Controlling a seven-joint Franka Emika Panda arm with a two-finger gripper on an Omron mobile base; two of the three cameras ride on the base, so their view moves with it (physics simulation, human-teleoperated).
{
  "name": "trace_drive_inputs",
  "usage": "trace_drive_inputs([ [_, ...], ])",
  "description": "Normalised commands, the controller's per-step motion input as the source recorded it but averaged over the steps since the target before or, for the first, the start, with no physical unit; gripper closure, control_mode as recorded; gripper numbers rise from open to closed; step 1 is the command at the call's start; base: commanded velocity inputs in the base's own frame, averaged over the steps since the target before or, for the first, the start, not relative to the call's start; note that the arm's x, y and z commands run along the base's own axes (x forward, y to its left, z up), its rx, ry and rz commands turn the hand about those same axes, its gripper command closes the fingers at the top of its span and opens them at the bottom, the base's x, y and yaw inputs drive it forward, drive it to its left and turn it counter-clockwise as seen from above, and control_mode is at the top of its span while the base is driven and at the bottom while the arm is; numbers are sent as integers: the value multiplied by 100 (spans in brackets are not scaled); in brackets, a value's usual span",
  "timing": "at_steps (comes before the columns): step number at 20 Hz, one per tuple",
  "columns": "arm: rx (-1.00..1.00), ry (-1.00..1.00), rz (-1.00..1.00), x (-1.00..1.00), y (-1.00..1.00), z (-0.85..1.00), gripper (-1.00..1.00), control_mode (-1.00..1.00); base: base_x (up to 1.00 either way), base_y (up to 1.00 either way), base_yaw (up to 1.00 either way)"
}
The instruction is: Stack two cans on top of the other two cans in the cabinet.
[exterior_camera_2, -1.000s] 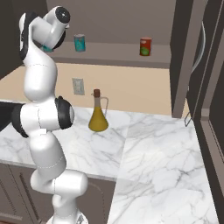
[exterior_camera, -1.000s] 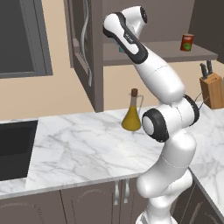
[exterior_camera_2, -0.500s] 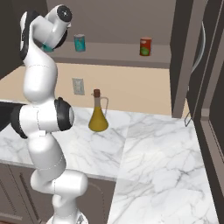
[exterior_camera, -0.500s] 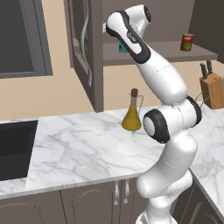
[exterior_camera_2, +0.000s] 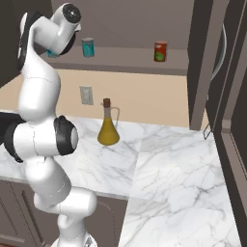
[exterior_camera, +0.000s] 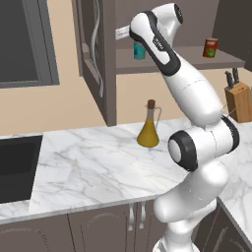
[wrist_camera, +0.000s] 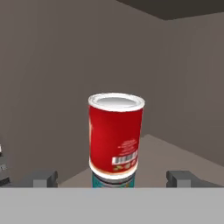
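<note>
A red can (wrist_camera: pixel 116 135) with a silver rim and a white barcode patch stands upright on a teal can (wrist_camera: pixel 113 182), inside the cabinet (wrist_camera: pixel 175 153). My gripper (wrist_camera: pixel 113 178) is open. Its fingertips (wrist_camera: pixel 43 178) sit wide apart on either side of the stack's base, with gaps to the cans. On the cabinet shelf (exterior_camera: pixel 187 64) a teal can (exterior_camera: pixel 139 50) stands partly behind my arm, and a red can with a green label patch (exterior_camera: pixel 210 47) stands to the right. The right base view shows that teal can (exterior_camera_2: pixel 88 47) and that red can (exterior_camera_2: pixel 160 51).
The cabinet door (exterior_camera: pixel 93 54) with its wavy silver handle hangs open left of the shelf. On the marble counter (exterior_camera: pixel 88 162) stand an oil bottle (exterior_camera: pixel 147 127) and a knife block (exterior_camera: pixel 237 98). A dark sink (exterior_camera: pixel 15 167) lies at the left.
The jaws have spread a little wider around the red can. The arm has moved, but the cans stay where they were.
</note>
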Motion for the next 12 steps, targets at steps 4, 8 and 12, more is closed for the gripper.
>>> trace_drive_inputs([
  [4,0,0,-21,-50,-48,-12,-100,-100,0,0,0],
  [8,-1,0,-29,-41,-52,-14,-100,-100,0,0,0],
  [12,-1,8,-33,-29,-53,-14,-100,-100,0,0,0],
])
